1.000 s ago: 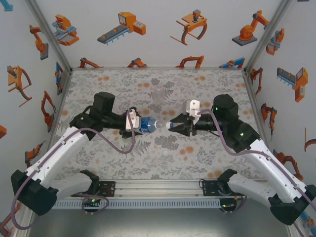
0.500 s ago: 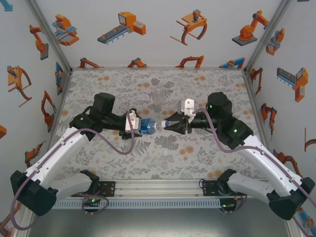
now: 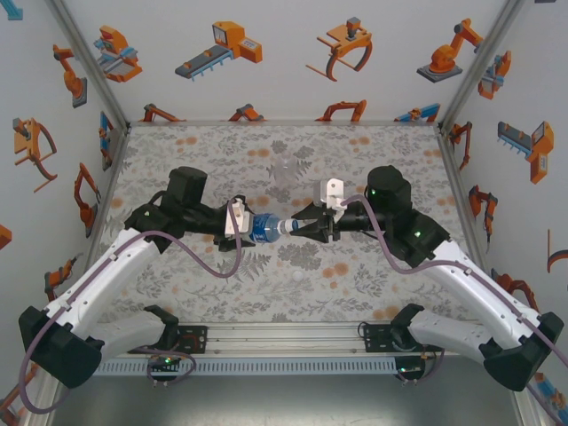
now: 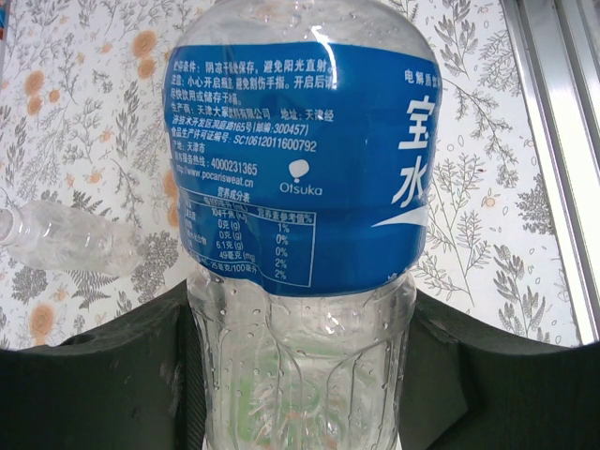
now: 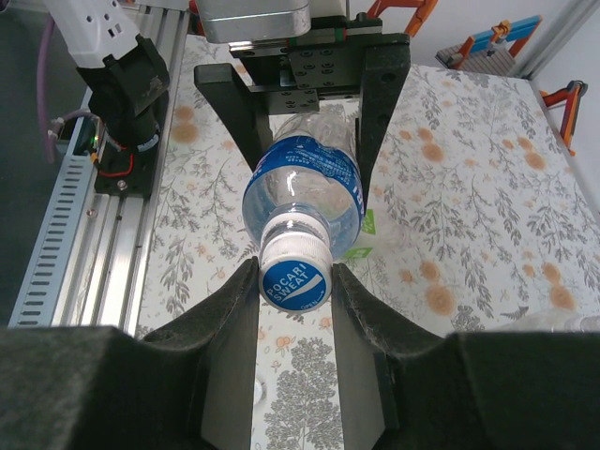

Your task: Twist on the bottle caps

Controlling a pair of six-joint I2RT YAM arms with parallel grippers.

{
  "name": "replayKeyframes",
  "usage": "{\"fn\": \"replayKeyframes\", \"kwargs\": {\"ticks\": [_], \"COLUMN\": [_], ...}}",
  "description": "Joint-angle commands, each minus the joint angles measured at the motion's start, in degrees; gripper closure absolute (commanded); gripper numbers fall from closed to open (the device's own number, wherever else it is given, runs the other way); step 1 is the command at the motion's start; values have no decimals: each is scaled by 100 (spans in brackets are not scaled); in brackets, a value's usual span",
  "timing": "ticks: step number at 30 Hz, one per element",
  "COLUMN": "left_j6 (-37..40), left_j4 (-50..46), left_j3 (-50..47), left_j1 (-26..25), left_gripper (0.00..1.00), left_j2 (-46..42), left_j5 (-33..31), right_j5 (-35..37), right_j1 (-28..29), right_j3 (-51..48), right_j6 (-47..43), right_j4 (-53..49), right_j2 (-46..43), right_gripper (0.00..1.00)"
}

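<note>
- left fingers [image 3: 246,224] clamp the blue-label bottle [image 4: 300,159] sideways above the desk [image 3: 373,275] — neck offered to the other arm.
- right fingers [image 3: 302,230] pinch the cap [image 5: 294,274] on that neck, placed to twist it.

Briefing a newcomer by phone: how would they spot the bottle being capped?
Start above the middle of the floral table. The bottle is held sideways there, body in the left gripper, cap in the right gripper. Its blue label sets it apart from the plain clear bottle lying on the table nearby.
</note>
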Motion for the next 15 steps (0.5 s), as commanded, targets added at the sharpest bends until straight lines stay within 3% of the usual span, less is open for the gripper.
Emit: {"fn": "replayKeyframes", "kwargs": {"ticks": [1,15], "left_j6": [-10,-14], "left_j4": [-78,-80], "left_j3": [44,69], "left_j1": [-27,-32], "left_gripper": [100,100], "left_j2": [-58,23], "left_j5": [214,214], "right_j5": [-98,-334], "right_j1": [54,55], "right_j3": [-40,-22], "right_j6": [-4,-260], "right_j4": [139,-187], "right_j2": [76,157], "right_gripper": [100,100]}}
